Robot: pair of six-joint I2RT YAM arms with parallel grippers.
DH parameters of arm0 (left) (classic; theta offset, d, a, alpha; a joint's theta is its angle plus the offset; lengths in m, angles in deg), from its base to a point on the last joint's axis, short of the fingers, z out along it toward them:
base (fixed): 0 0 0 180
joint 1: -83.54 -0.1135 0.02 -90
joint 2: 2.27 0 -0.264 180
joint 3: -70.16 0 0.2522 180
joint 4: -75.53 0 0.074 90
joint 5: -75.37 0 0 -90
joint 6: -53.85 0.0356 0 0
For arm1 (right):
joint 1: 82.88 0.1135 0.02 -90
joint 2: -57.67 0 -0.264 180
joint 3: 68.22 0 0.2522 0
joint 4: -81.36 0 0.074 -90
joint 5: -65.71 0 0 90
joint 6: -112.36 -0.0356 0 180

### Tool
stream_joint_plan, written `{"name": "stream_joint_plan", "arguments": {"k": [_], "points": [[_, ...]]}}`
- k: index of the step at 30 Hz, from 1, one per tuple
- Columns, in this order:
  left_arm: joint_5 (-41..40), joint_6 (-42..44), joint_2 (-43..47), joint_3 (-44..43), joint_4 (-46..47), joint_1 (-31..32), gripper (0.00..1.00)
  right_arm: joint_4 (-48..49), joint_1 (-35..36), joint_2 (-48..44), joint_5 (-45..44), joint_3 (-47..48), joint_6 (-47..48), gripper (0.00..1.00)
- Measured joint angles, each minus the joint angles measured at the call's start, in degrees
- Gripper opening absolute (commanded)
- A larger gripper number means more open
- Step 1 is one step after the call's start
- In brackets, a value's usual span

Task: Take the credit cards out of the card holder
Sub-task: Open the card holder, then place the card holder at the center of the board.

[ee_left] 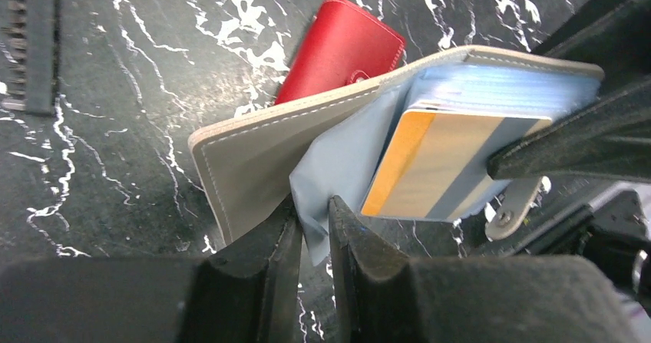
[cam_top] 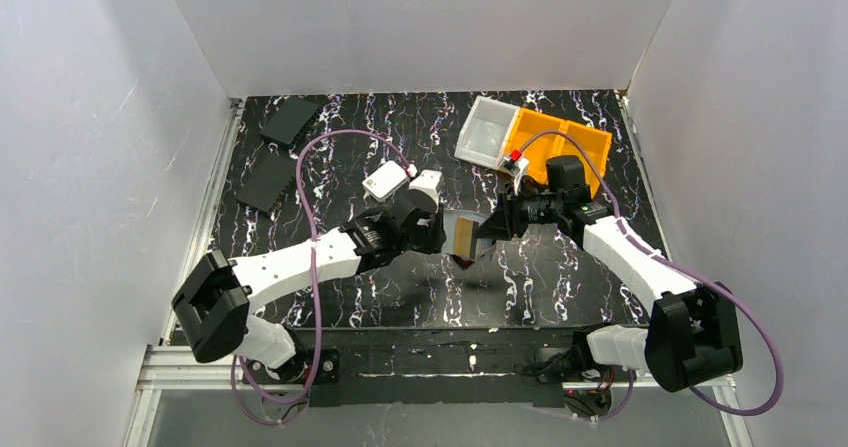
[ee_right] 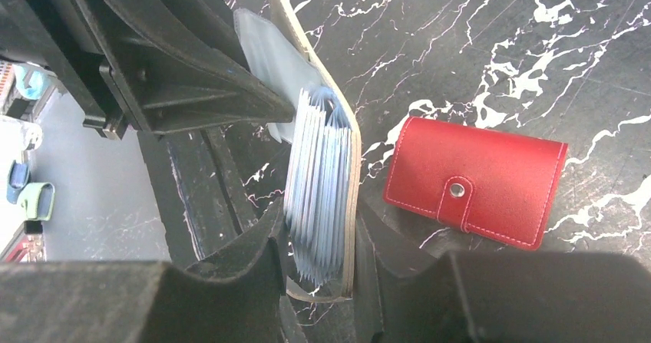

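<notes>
The grey-taupe card holder is held open in the air between both grippers at the table's middle. My left gripper is shut on its silvery-blue inner flap. My right gripper is shut on the stack of plastic sleeves and one cover. An orange-brown card with a grey stripe sits in the top sleeve, and one of the right gripper's fingers lies across it. The black card is hidden.
A red wallet lies shut on the table just under the card holder. A small white box, two black flat panels, a clear container and an orange bin lie farther back.
</notes>
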Motion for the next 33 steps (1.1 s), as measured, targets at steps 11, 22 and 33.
{"name": "stream_joint_plan", "arguments": {"k": [11, 22, 33], "points": [[21.86, -2.19, 4.13, 10.19, 7.85, -6.91, 0.25, 8.24, 1.25, 1.31, 2.93, -7.82, -3.65, 0.01], [20.90, -6.03, 9.27, 19.74, 6.45, -6.88, 0.41, 13.92, 7.10, 11.65, 1.84, -9.29, -5.95, 0.04], [24.11, -7.30, 28.59, 18.12, 3.43, -6.99, 0.59, 13.73, 9.20, 16.17, 1.16, -6.95, -6.62, 0.06]]}}
